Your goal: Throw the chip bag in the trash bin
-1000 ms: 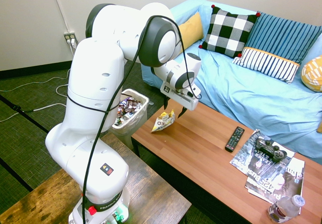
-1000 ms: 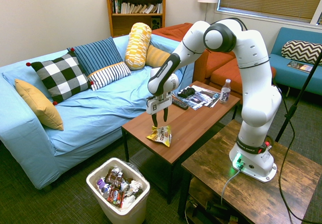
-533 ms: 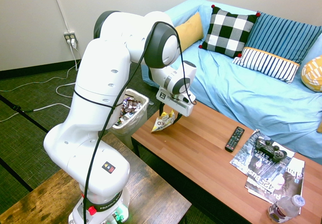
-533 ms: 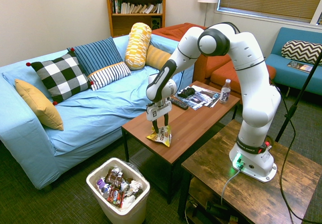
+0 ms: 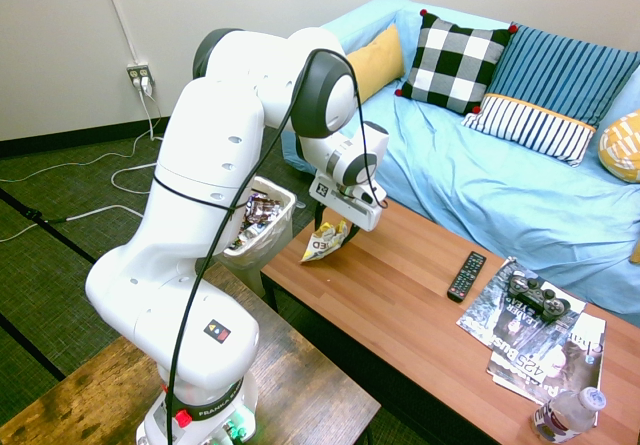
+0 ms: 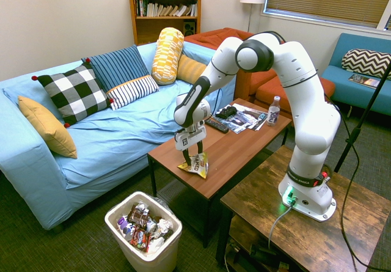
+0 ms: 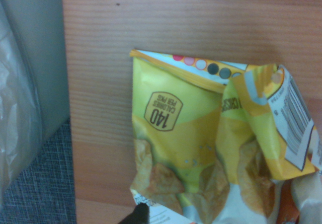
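The chip bag lay crumpled at the coffee table's end nearest the bin, directly beneath the gripper. The fingers stood apart, straddling the bag's raised upper edge and holding nothing. Whether the tips touched the foil could not be determined, since arm and bag overlapped in both room views.

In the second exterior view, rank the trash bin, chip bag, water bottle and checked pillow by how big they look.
1. trash bin
2. checked pillow
3. chip bag
4. water bottle, farther away
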